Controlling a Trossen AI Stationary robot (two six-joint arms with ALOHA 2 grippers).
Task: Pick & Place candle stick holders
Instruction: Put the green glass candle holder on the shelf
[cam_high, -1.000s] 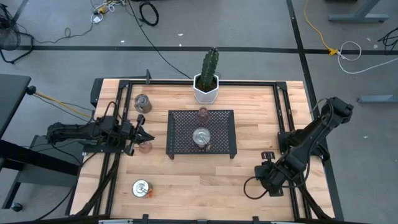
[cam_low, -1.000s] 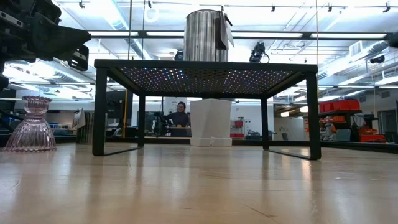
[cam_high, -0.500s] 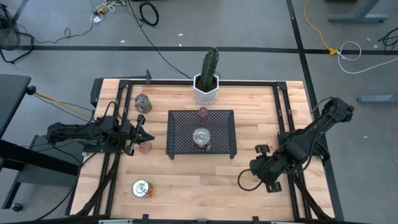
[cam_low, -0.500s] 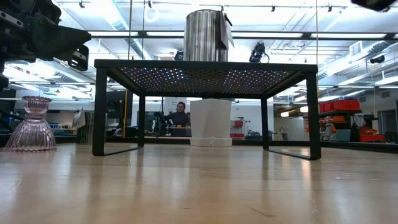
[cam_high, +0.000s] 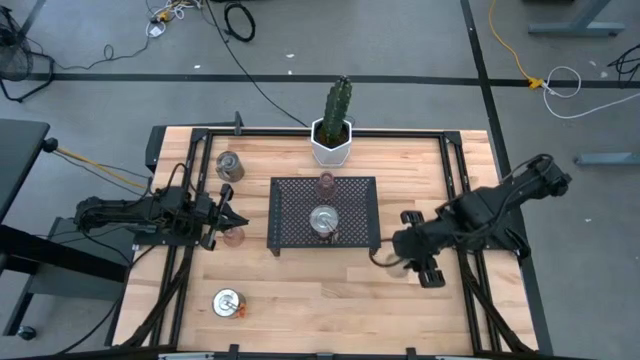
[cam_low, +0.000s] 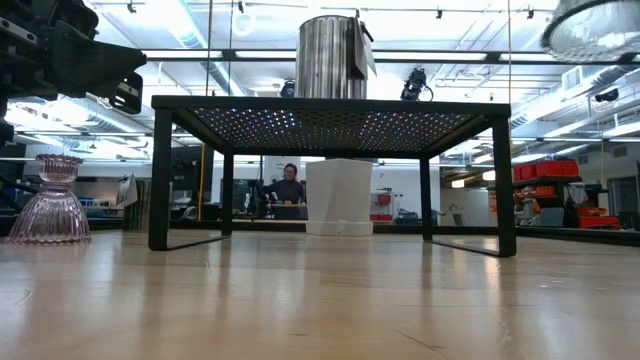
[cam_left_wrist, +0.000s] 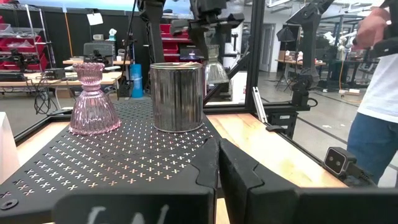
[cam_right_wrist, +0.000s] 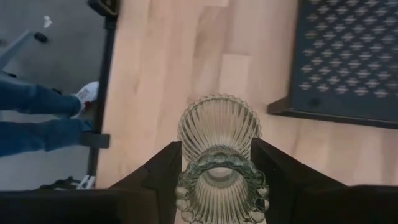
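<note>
My right gripper (cam_high: 390, 254) hangs above the table just right of the black mesh tray (cam_high: 295, 235), shut on a greenish ribbed glass candle stick holder (cam_right_wrist: 219, 127), which also shows at the low view's top right (cam_low: 598, 25). On the tray stand a silver holder (cam_high: 323, 220) and a pink glass one (cam_high: 326, 182). Another pink glass holder (cam_high: 233, 237) stands on the table beside my shut left gripper (cam_high: 236, 218), which waits level at the left. Two more silver holders stand at the far left (cam_high: 229, 165) and near left (cam_high: 228, 302). My right gripper pinches the glass holder's upper cup, below its beaded rim (cam_right_wrist: 222, 182), between its two fingers (cam_right_wrist: 163, 167). The fingers come from above, slanting down. The holder is lifted clear of the table, its flared ribbed base (cam_right_wrist: 219, 124) pointing down and tilted.
A white pot with a cactus (cam_high: 332, 140) stands at the far edge behind the tray. Black rails (cam_high: 462, 190) run along the table's sides. A person's legs (cam_right_wrist: 37, 118) stand beyond the table's edge. Bare wood lies in front of the tray.
My right gripper has risen from the near right corner and swung toward the far edge and the tray, turning as it went, with the glass holder still in its hold. The holder has come into the low view's top right.
</note>
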